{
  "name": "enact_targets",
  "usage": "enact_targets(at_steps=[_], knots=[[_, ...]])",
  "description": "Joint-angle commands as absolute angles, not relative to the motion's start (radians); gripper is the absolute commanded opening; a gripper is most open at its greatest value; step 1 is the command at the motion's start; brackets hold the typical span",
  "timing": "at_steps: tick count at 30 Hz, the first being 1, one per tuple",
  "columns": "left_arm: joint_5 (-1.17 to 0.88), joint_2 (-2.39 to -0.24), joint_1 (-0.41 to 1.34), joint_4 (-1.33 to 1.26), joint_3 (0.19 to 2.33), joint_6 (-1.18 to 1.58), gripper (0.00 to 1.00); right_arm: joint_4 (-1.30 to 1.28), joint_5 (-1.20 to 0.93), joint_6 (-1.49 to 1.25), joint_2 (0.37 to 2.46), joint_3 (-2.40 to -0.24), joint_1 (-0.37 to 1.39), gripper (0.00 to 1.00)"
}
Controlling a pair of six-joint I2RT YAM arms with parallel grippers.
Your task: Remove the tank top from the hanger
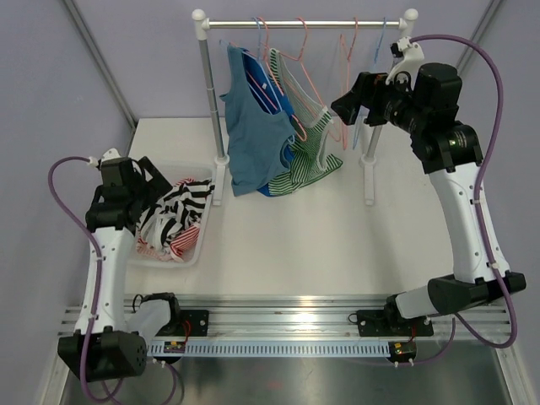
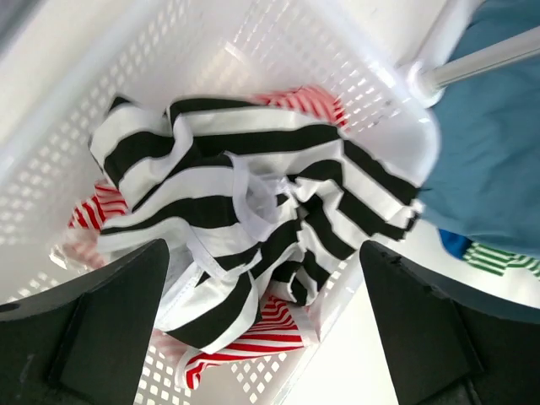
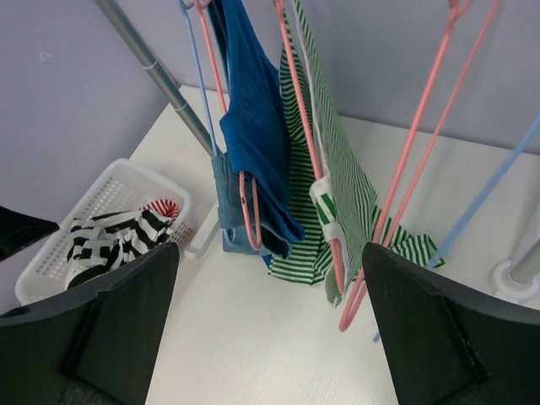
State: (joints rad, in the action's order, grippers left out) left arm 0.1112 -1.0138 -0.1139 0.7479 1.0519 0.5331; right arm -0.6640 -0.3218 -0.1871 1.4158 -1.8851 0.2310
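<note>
Peering into the white basket (image 2: 211,51), the left wrist view is showing two garments, a black-and-white striped garment (image 2: 253,160) over a red-striped garment (image 2: 261,327), merely a heap from above. The left pincer (image 2: 263,253) is hovering spread over them, empty. The right arm (image 1: 464,211) is reaching up, right pincer (image 3: 270,253) spread, empty, near two blue tops and one green-striped tank top (image 3: 346,186) hanging on the rack (image 1: 304,24).

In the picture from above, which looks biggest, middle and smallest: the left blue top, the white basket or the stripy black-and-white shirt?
1-2. The left blue top and the white basket look about alike. The top hangs nearer the camera, so I won't rank them.
3. The black-and-white shirt looks smallest; it lies inside the basket.
</note>
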Motion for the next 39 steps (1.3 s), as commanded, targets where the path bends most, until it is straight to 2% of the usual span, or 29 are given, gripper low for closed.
enact_targets(at_steps=[1,4,6,8,11,16,19,22,24,28,30,36,39], knots=[[0.109,-0.924,-0.097,0.735,1.101,0.448,0.99,-0.686,-0.319,-0.127,1.509,-1.982,0.279,0.96],[0.065,-0.835,-0.035,0.710,1.088,0.414,0.99,-0.657,-0.347,-0.103,1.568,-2.037,0.282,0.81],[-0.009,-0.792,-0.008,0.683,1.074,0.375,0.99,-0.612,-0.344,-0.088,1.618,-2.051,0.285,0.77],[-0.038,-0.795,0.055,0.699,1.095,0.351,0.99,-0.629,-0.304,-0.057,1.693,-2.123,0.307,0.76],[0.033,-0.815,0.132,0.752,1.129,0.321,0.99,-0.696,-0.230,-0.006,1.797,-2.253,0.322,0.78],[0.071,-0.804,0.193,0.750,1.117,0.296,0.99,-0.693,-0.254,0.031,1.868,-2.310,0.327,0.76],[0.069,-0.801,0.198,0.736,1.100,0.288,0.99,-0.701,-0.271,0.037,1.931,-2.351,0.331,0.65],[0.068,-0.802,0.206,0.729,1.083,0.281,0.99,-0.698,-0.288,0.052,1.971,-2.391,0.342,0.48],[0.063,-0.807,0.209,0.724,1.072,0.278,0.99,-0.699,-0.301,0.057,1.986,-2.413,0.350,0.42],[0.061,-0.813,0.215,0.716,1.048,0.272,0.99,-0.686,-0.299,0.051,2.009,-2.414,0.360,0.38],[0.066,-0.815,0.215,0.710,1.040,0.268,0.99,-0.680,-0.287,0.049,2.013,-2.416,0.364,0.27],[0.068,-0.810,0.221,0.698,1.035,0.264,0.99,-0.669,-0.267,0.048,1.997,-2.424,0.379,0.02],[0.058,-0.815,0.222,0.696,1.031,0.265,0.99,-0.663,-0.235,0.011,1.971,-2.424,0.391,0.00]])
